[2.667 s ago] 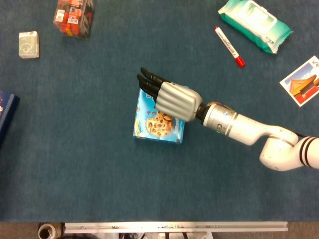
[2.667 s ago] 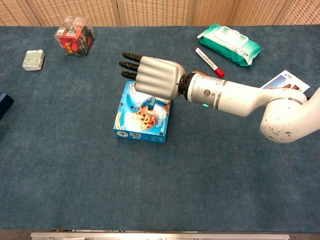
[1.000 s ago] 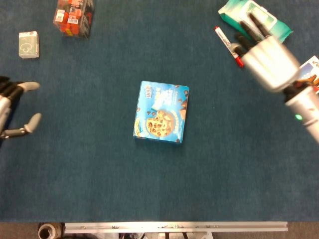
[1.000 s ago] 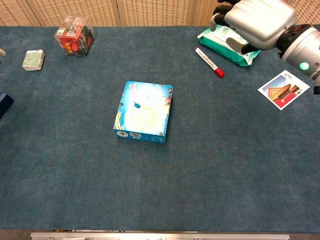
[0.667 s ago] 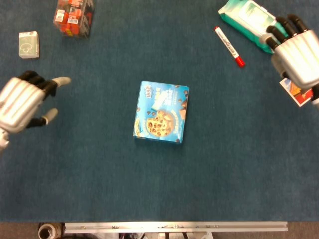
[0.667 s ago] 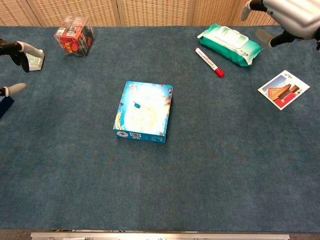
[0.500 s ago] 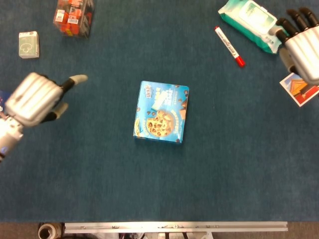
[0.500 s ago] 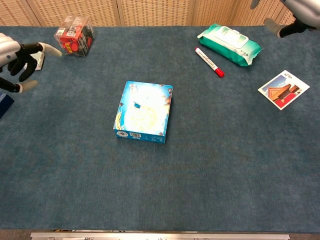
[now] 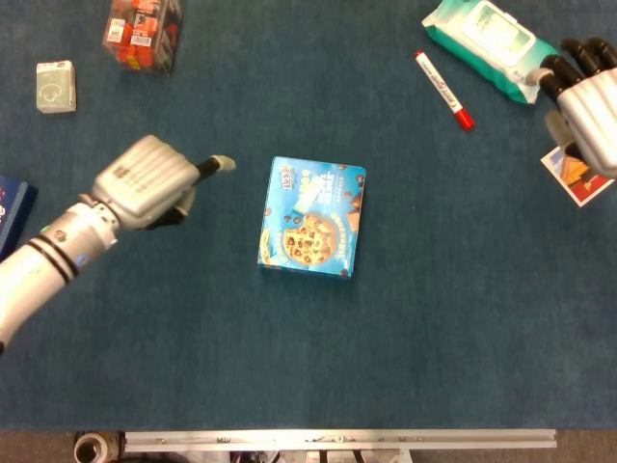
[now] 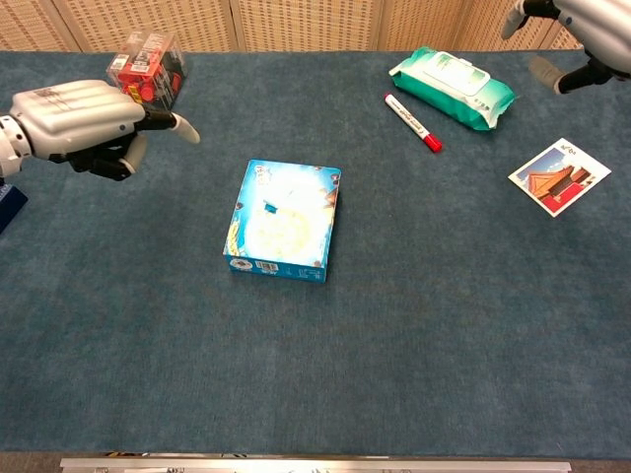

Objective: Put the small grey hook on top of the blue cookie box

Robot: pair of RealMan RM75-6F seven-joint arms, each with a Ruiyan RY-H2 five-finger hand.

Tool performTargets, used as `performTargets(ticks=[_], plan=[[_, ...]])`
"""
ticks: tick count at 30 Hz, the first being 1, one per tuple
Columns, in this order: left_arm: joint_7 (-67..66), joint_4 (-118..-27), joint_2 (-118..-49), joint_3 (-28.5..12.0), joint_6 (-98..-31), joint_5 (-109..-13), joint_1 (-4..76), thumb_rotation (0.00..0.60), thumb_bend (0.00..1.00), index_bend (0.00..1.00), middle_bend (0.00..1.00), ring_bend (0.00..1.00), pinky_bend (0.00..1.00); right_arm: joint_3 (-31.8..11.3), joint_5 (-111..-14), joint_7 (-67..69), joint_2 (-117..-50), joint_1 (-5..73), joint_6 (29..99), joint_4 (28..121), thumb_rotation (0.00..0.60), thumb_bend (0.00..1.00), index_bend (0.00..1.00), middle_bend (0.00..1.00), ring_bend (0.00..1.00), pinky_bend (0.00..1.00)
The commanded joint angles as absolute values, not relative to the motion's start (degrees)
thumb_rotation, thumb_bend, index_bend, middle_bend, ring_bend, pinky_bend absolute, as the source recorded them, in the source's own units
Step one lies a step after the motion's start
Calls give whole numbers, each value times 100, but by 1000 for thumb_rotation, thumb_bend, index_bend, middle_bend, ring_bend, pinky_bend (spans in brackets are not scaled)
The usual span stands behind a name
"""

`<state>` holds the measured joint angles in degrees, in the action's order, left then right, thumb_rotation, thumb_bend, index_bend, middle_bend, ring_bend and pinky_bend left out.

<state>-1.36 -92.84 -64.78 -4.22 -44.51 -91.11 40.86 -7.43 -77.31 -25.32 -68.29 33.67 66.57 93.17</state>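
Observation:
The blue cookie box [image 9: 310,218] [image 10: 284,222] lies flat in the middle of the blue cloth. The small grey hook, in its pale pack [image 9: 55,86], lies at the far left; in the chest view my left hand hides it. That left hand [image 9: 145,183] [image 10: 79,118] hovers left of the box, holding nothing, fingers partly curled and one finger pointing at the box. My right hand [image 9: 588,92] [image 10: 572,25] is at the far right edge with its fingers spread, holding nothing. I cannot tell whether the pale patch on the box lid is print or an object.
A clear case of red items [image 9: 143,34] stands at the back left. A green wet-wipes pack [image 9: 492,48], a red-capped marker [image 9: 443,89] and a postcard [image 9: 578,178] lie at the back right. A dark blue box [image 9: 12,217] sits at the left edge. A metal rail [image 9: 337,439] marks the near edge.
My right hand lifted off the cookie box and pulled away to the far right. My left hand came in from the left edge and moved right toward the box.

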Motion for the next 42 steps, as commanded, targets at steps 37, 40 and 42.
performTargets(ticks=[37,40,42], plan=[[-1465,-8947,-7728,-287,-3849,-8229,4939,391,878,217,1000,1000,1000,-607,-7737,-2115,-7094,2989,6678,8962,600,432,348,350,194,223],[-1519,-8962,-7759,-264,-3857,-8183,4960,389,877,217,1000,1000,1000,-622,-7730,-2094,-7091,2977,6678,8948,600,433,348,350,194,223],[-1539,-8967,-7776,-257,-3874,-8147,4968,388,877,217,1000,1000,1000,-633,-7739,-2086,-7090,2966,6697,8938,600,432,348,350,194,223]])
